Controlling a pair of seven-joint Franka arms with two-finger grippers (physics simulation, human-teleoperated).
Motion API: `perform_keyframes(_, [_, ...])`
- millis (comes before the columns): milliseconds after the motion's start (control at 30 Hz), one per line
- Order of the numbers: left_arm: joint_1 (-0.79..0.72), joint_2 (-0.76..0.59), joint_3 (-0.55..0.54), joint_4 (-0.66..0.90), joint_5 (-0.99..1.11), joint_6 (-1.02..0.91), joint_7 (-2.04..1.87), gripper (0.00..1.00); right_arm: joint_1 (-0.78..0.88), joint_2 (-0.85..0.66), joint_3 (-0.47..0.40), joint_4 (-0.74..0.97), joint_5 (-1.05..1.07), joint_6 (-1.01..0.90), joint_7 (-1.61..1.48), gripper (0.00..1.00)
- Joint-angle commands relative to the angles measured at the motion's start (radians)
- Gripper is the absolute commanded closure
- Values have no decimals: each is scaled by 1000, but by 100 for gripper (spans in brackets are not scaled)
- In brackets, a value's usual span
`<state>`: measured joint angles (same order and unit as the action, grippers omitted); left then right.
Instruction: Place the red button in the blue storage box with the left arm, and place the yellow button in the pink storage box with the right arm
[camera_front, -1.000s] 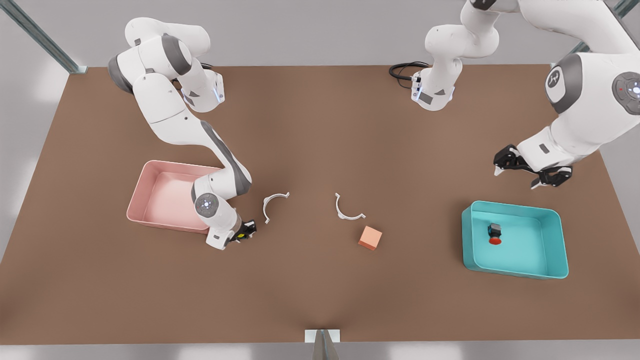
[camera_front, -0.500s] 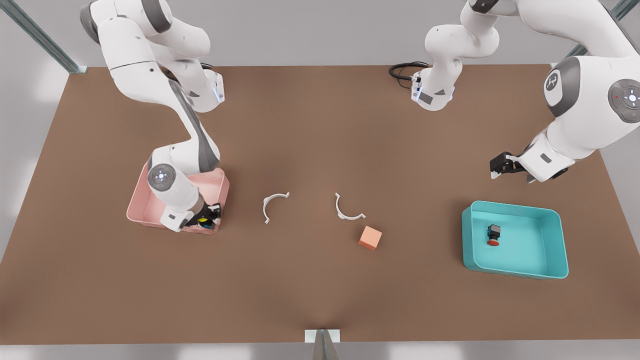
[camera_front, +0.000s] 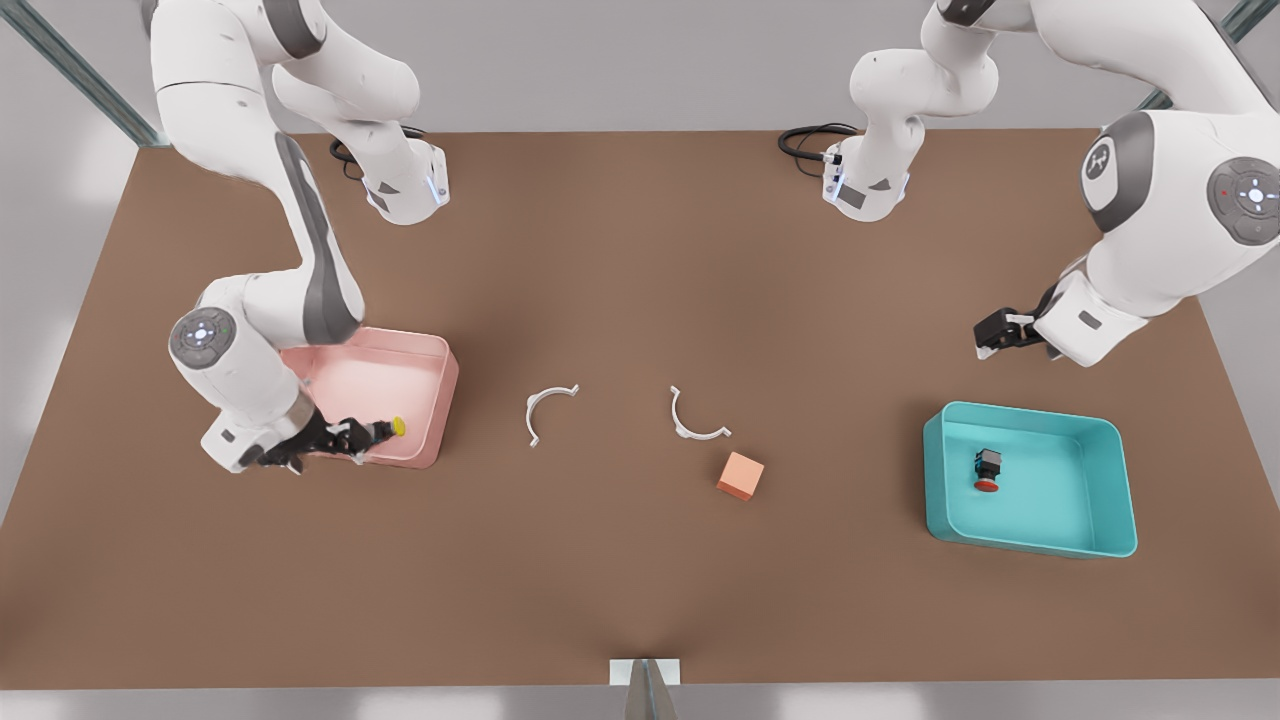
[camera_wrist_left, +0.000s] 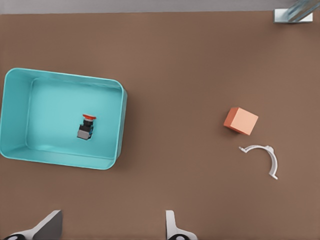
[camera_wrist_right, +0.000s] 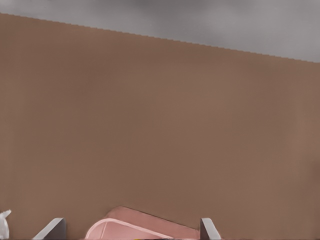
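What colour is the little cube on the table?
Orange-pink. The cube shows best in the left wrist view.

An orange-pink cube (camera_front: 740, 475) sits on the brown table (camera_front: 640, 580), at five o'clock from two white curved clips (camera_front: 548, 410).

we see even, soft light from above on the brown tabletop (camera_front: 620, 560), brighter through its middle and dimmer toward the corners. shadows under the arms are faint and blurred. no glare; the pictures look slightly soft, and straight lines stay straight at the edges.
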<state>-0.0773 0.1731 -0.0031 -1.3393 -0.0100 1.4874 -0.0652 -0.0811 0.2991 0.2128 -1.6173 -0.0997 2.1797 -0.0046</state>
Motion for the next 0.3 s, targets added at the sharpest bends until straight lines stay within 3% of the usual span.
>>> perform_keyframes(0, [-4, -1, 0, 5, 1, -3, -96, 0, 29, -1, 8, 190, -38, -354, 31, 0])
perform_keyframes(100, [-4, 0, 0, 5, 1, -3, -96, 0, -6, -142, 5, 166, -2, -434, 32, 0])
perform_keyframes(267, [-4, 0, 0, 6, 1, -3, -96, 0, 9, -115, -41, 206, 29, -517, 23, 0])
